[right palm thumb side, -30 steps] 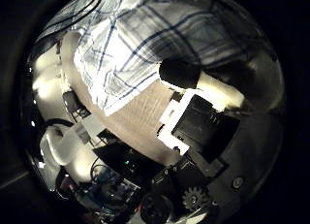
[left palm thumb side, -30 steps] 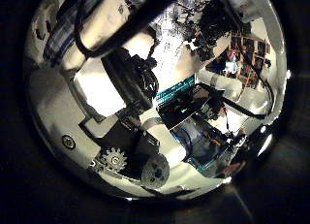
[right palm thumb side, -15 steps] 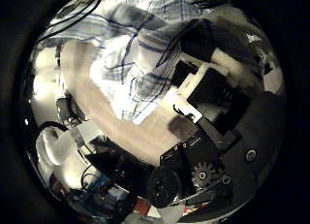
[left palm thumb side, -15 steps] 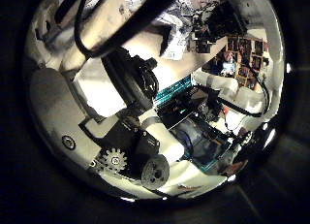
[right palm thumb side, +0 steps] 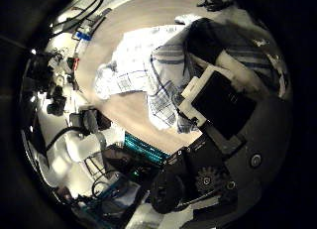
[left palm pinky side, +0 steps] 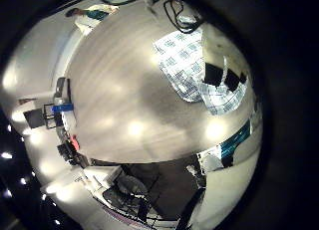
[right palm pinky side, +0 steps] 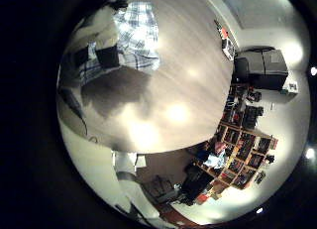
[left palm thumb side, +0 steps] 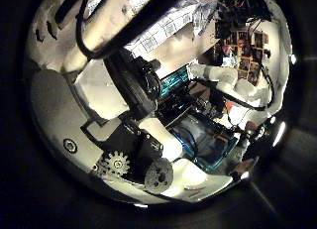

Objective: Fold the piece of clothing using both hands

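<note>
I'm looking at a soft woven shirt (right palm thumb side: 149, 65), checked white with dark crossing lines, lying on the desk (left palm pinky side: 120, 101). The desk top is smooth wood-grain laminate with a rounded edge, and it is throwing back bright spots of light.

From the right thumb-side palm, the shirt is lying rumpled, its edges wavy and one part lapping over another in loose folds. The right hand (right palm thumb side: 213, 100) is sitting close over it: a blocky black and white finger is reaching out onto the cloth, and a fold of the check is bunching up against it. I cannot tell whether the fingers are pinching the cloth or only resting on it.

From the left little-finger palm, the shirt (left palm pinky side: 194, 71) is showing as an uneven, folded shape in two lobes, with dark finger parts (left palm pinky side: 221, 76) lying over its edge. I cannot tell whose they are.

From the right little-finger palm, the shirt (right palm pinky side: 134, 36) is rumpled and draped around boxy finger parts (right palm pinky side: 99, 51).

The left hand (left palm thumb side: 139, 100) is filling its own thumb-side view with black, white and geared parts; a strip of check (left palm thumb side: 163, 31) is just showing beyond them. I cannot tell its grip.
</note>
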Tool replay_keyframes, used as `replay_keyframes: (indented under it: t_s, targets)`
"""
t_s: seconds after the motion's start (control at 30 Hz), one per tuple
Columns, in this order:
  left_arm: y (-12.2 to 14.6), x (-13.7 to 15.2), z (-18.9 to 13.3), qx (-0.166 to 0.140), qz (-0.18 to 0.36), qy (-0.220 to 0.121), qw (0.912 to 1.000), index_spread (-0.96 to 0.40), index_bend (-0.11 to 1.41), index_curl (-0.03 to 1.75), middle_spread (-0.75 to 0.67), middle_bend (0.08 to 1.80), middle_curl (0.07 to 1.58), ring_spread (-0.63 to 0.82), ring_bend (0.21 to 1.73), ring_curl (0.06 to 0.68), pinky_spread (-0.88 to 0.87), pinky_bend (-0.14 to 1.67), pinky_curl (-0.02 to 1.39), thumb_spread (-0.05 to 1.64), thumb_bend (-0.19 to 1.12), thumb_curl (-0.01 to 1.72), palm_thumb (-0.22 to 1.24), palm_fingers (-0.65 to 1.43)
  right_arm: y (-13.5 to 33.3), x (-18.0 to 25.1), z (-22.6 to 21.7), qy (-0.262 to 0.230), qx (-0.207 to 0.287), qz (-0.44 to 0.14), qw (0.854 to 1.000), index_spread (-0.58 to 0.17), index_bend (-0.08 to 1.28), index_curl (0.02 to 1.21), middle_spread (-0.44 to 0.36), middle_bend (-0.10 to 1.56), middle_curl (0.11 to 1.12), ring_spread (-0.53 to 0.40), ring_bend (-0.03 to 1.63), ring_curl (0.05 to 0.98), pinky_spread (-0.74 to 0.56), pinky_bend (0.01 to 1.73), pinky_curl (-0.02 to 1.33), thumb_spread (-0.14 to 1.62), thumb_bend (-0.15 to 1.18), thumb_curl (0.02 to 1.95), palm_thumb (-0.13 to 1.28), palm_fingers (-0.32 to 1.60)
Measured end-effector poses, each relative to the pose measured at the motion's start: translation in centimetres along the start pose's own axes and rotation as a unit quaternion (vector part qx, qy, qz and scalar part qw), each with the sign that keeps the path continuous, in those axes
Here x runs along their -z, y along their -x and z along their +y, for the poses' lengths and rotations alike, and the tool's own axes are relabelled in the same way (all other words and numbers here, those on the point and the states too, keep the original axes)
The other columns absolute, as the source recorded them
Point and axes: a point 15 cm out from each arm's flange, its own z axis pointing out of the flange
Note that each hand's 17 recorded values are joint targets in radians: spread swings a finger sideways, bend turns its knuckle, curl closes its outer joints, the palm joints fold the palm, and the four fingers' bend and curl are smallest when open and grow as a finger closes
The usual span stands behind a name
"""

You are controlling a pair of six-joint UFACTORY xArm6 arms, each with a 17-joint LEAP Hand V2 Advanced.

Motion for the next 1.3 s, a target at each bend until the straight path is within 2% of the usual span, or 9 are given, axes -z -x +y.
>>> replay_keyframes:
  t_s: [0.03, 0.07, 0.17, 0.3, 0.43, 0.6, 0.8, 1.13, 1.3]
  targets:
    - [-0.2, -0.5, 0.0, -0.001, 0.003, 0.003, 1.0000, -0.72, 0.38, 1.06, -0.53, 0.96, 0.77, -0.54, 0.94, 0.478, -0.76, 0.58, 0.74, 1.38, -0.03, 0.30, 0.48, 0.97, 0.0, -0.2, 0.0, 0.003, 0.000, 0.000, 1.000, -0.262, 1.13, 0.90, -0.161, 1.31, 0.91, -0.217, 1.40, 0.745, -0.15, 1.43, 0.64, 0.94, -0.01, 0.78, 1.03, 1.07]
    - [-0.4, -1.2, 0.0, -0.003, 0.007, 0.006, 1.0000, -0.71, 0.36, 1.06, -0.53, 0.93, 0.77, -0.53, 0.92, 0.477, -0.74, 0.56, 0.74, 1.35, -0.06, 0.29, 0.41, 0.81, 0.1, -0.5, 0.0, 0.006, 0.001, 0.000, 1.000, -0.261, 1.13, 0.91, -0.159, 1.31, 0.90, -0.217, 1.40, 0.747, -0.15, 1.43, 0.65, 0.94, -0.01, 0.78, 1.03, 1.07]
    - [-1.9, -4.2, -0.2, -0.011, 0.026, 0.012, 0.9995, -0.63, 0.30, 1.03, -0.43, 0.71, 0.75, -0.41, 0.87, 0.490, -0.64, 0.54, 0.79, 1.23, -0.07, 0.26, 0.24, 0.38, 0.1, -0.9, 0.0, 0.012, 0.001, -0.001, 1.000, -0.258, 1.13, 0.91, -0.155, 1.32, 0.90, -0.217, 1.39, 0.753, -0.15, 1.41, 0.67, 0.94, -0.01, 0.79, 1.02, 1.07]
    - [-3.5, -8.0, -1.0, -0.016, 0.036, -0.014, 0.9991, -0.49, 0.22, 0.97, -0.27, 0.47, 0.64, -0.24, 0.84, 0.439, -0.48, 0.49, 0.78, 1.07, -0.05, 0.26, 0.14, 0.23, 0.1, -1.2, 0.1, 0.016, 0.000, -0.001, 1.000, -0.256, 1.13, 0.91, -0.152, 1.32, 0.89, -0.217, 1.39, 0.760, -0.15, 1.40, 0.70, 0.94, -0.01, 0.81, 1.01, 1.07]
    - [-4.3, -8.7, -1.3, -0.016, 0.038, -0.032, 0.9986, -0.35, 0.18, 0.89, -0.10, 0.34, 0.57, -0.06, 0.79, 0.410, -0.28, 0.42, 0.77, 0.97, -0.04, 0.27, 0.10, 0.11, 0.1, -1.1, 0.1, 0.016, 0.000, -0.001, 1.000, -0.254, 1.13, 0.91, -0.150, 1.32, 0.88, -0.218, 1.39, 0.766, -0.15, 1.38, 0.73, 0.94, -0.01, 0.82, 1.00, 1.07]
    - [-6.0, -9.8, -1.6, -0.020, 0.053, -0.027, 0.9980, -0.20, 0.16, 0.78, 0.06, 0.27, 0.51, 0.09, 0.75, 0.376, -0.04, 0.36, 0.73, 0.90, -0.03, 0.29, 0.09, 0.07, 0.1, -1.2, -0.1, 0.019, 0.000, -0.001, 1.000, -0.252, 1.12, 0.91, -0.148, 1.33, 0.88, -0.218, 1.38, 0.772, -0.15, 1.36, 0.77, 0.94, -0.01, 0.84, 1.00, 1.07]
    - [-8.3, -12.4, -2.3, -0.026, 0.051, -0.016, 0.9982, -0.11, 0.17, 0.66, 0.13, 0.24, 0.46, 0.18, 0.72, 0.340, 0.14, 0.32, 0.66, 0.86, -0.03, 0.31, 0.09, 0.11, 0.0, -1.2, -0.1, 0.023, -0.001, -0.001, 1.000, -0.252, 1.12, 0.91, -0.146, 1.33, 0.87, -0.219, 1.38, 0.779, -0.16, 1.34, 0.81, 0.94, -0.01, 0.85, 1.00, 1.07]
    - [-10.9, -14.3, -4.5, -0.002, 0.039, -0.010, 0.9992, -0.02, 0.17, 0.54, 0.18, 0.22, 0.43, 0.25, 0.67, 0.302, 0.24, 0.26, 0.58, 0.84, -0.03, 0.32, 0.09, 0.17, 0.1, -1.3, -0.2, 0.028, 0.000, -0.002, 1.000, -0.251, 1.12, 0.92, -0.144, 1.33, 0.86, -0.220, 1.37, 0.787, -0.16, 1.30, 0.87, 0.94, -0.01, 0.86, 0.99, 1.08]
    - [-10.6, -15.2, -5.8, 0.024, 0.018, -0.027, 0.9992, 0.00, 0.19, 0.52, 0.13, 0.32, 0.45, 0.23, 0.67, 0.283, 0.23, 0.20, 0.53, 0.83, -0.03, 0.33, 0.11, 0.30, 0.0, -0.7, -0.4, 0.025, -0.001, -0.002, 1.000, -0.251, 1.12, 0.92, -0.143, 1.34, 0.86, -0.221, 1.37, 0.791, -0.17, 1.28, 0.90, 0.94, -0.01, 0.87, 0.99, 1.08]
